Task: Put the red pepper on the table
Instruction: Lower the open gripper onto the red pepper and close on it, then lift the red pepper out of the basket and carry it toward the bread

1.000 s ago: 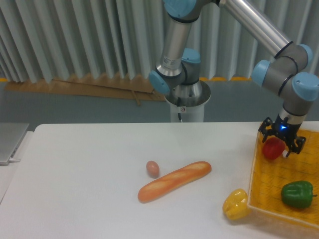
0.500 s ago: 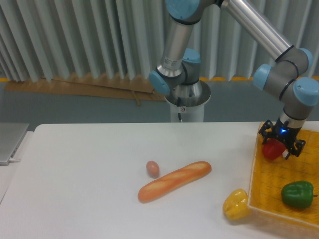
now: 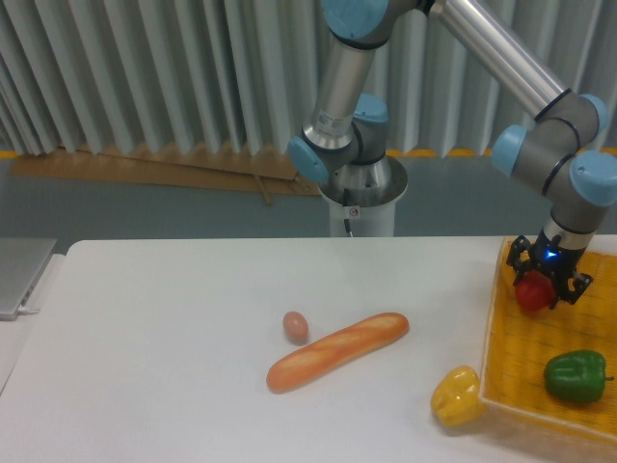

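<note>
Now tool (image 3: 547, 286) straddling red pepper (image 3: 532, 292), over basket (image 3: 540, 357).

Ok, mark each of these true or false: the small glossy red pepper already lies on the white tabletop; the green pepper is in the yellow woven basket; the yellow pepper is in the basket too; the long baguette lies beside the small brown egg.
1. Small glossy red pepper lies on the white tabletop: false. It is over the yellow woven basket, between the fingers of the two-finger gripper.
2. Green pepper in the basket: true.
3. Yellow pepper in the basket: false. It sits on the tabletop against the basket's edge.
4. Long baguette beside the small brown egg: true.
</note>
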### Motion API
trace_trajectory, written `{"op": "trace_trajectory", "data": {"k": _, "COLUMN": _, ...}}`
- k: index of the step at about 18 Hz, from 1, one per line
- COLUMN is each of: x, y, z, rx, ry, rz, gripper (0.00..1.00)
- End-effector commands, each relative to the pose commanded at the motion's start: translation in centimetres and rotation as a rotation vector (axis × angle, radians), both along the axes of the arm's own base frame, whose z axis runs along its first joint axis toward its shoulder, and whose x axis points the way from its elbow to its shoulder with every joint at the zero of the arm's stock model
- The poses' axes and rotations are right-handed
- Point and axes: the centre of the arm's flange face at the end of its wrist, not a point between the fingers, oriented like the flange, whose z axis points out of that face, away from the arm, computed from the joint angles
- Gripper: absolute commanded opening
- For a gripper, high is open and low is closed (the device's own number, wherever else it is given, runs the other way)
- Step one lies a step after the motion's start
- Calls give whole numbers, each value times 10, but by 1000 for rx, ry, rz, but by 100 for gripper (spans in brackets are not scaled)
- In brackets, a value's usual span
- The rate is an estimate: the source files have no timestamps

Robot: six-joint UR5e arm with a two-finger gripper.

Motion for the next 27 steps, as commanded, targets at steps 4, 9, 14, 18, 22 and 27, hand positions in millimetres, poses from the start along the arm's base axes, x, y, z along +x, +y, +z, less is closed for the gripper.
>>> {"op": "trace_trajectory", "data": {"k": 4, "x": -2, "y": 2, "z": 13, "rx": 3, "ry": 23, "rz": -3, "gripper": 48}}
{"op": "trace_trajectory", "data": {"k": 9, "x": 14, "y": 12, "z": 42, "rx": 6, "ry": 44, "rz": -22, "gripper": 48}}
{"op": "trace_trajectory", "data": {"k": 14, "x": 48, "y": 43, "z": 74, "rx": 7, "ry": 43, "rz": -81, "gripper": 48}}
{"op": "trace_trajectory", "data": {"k": 18, "x": 70, "y": 73, "z": 101, "rx": 9, "ry": 46, "rz": -97, "gripper": 48}}
{"op": "trace_trajectory", "data": {"k": 22, "x": 103, "y": 112, "z": 133, "rx": 5, "ry": 54, "rz": -99, "gripper": 48}}
{"op": "trace_trajectory", "data": {"k": 27, "x": 144, "y": 160, "z": 147, "rx": 6, "ry": 75, "rz": -71, "gripper": 48}}
